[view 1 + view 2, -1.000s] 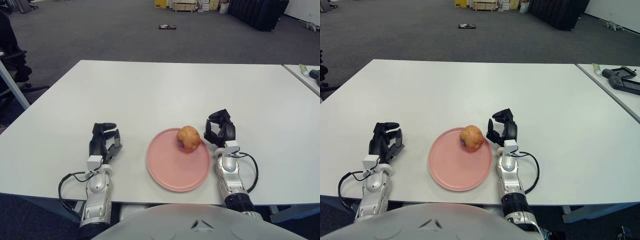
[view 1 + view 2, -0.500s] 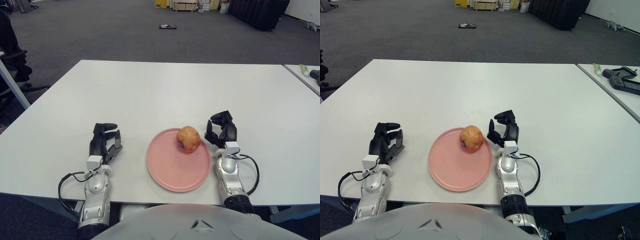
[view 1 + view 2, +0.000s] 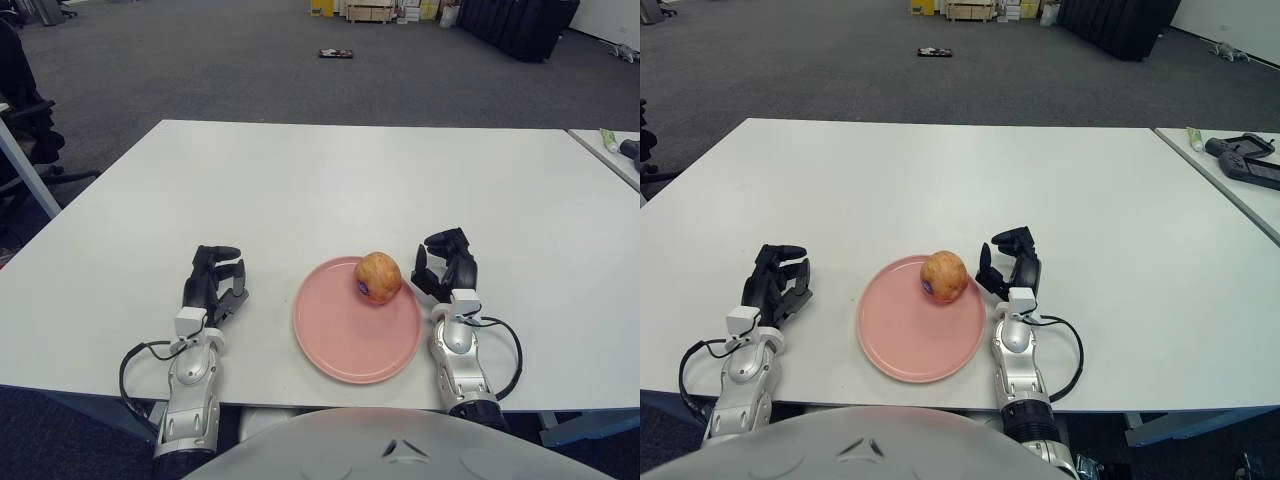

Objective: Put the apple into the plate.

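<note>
Left hand [image 3: 211, 288] shows on the white table [image 3: 300, 180], well left of the plate [image 3: 357, 320]; its dark fingers [image 3: 218, 254] are loosely curled and hold nothing. A black cable loops beside that forearm at the table's near edge.

The pink plate sits near the front edge, between the two hands. The apple [image 3: 377, 277] lies in the plate, at its far right part, close to the rim. A small dark sticker shows on the apple's near-left side (writing too small to read).

Right hand [image 3: 446, 271] is just beside the plate's right rim and near the apple, apart from it. Its fingers [image 3: 1012, 239] are bent inward yet spread, gripping nothing.

Far right, a second table: the right eye view shows a tube [image 3: 1193, 138] with a green end and two dark handheld devices [image 3: 1244, 160] on it; the left eye view cuts these off at the frame edge, showing only the tube and a sliver of one device. No label legible.

Both eye views show a dark chair [image 3: 25, 115] at the left edge. Hands' lower arms are partly hidden by the robot's grey torso at the bottom.
</note>
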